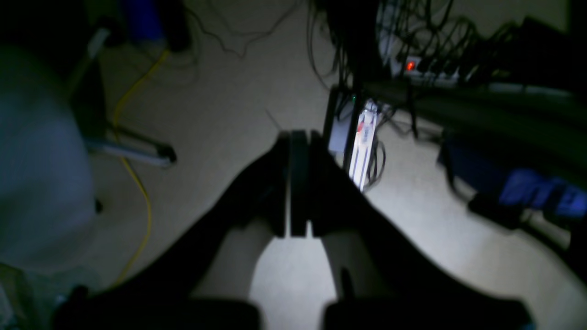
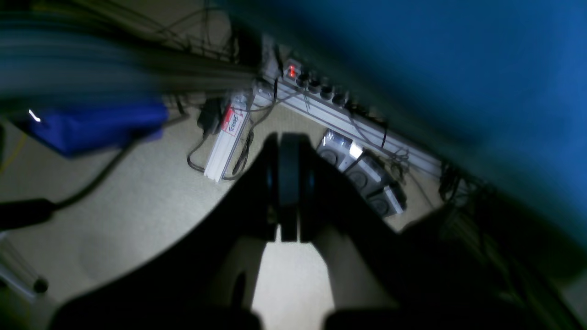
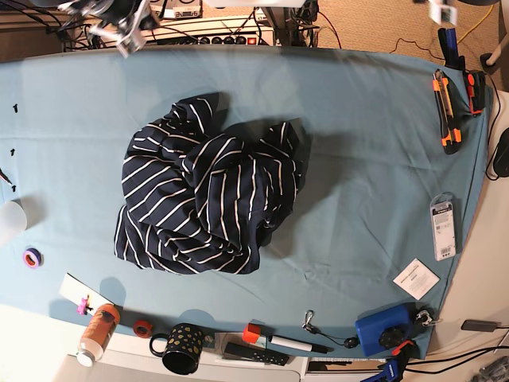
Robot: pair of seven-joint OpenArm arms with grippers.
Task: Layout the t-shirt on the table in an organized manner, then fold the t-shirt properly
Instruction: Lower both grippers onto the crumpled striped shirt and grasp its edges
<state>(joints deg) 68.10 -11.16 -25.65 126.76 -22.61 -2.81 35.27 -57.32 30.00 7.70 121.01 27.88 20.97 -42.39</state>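
Observation:
The t-shirt (image 3: 208,199), navy with thin white stripes, lies crumpled in a heap left of the middle of the teal table (image 3: 366,143). Neither gripper touches it. In the left wrist view my left gripper (image 1: 298,137) is shut with nothing between its fingers and hangs over the carpeted floor. My right gripper (image 2: 289,140) is likewise shut and empty, above the floor beside the table's blue edge (image 2: 458,68). In the base view the right arm (image 3: 119,22) shows as a blur past the far left edge, and a bit of the left arm (image 3: 441,11) at the far right.
Tools (image 3: 452,107), a packet (image 3: 443,227) and a card (image 3: 415,278) lie along the right edge. A mug (image 3: 181,348), bottle (image 3: 97,333), markers, tape rolls and a blue box (image 3: 383,330) line the near edge. Power strips (image 2: 321,91) and cables lie on the floor.

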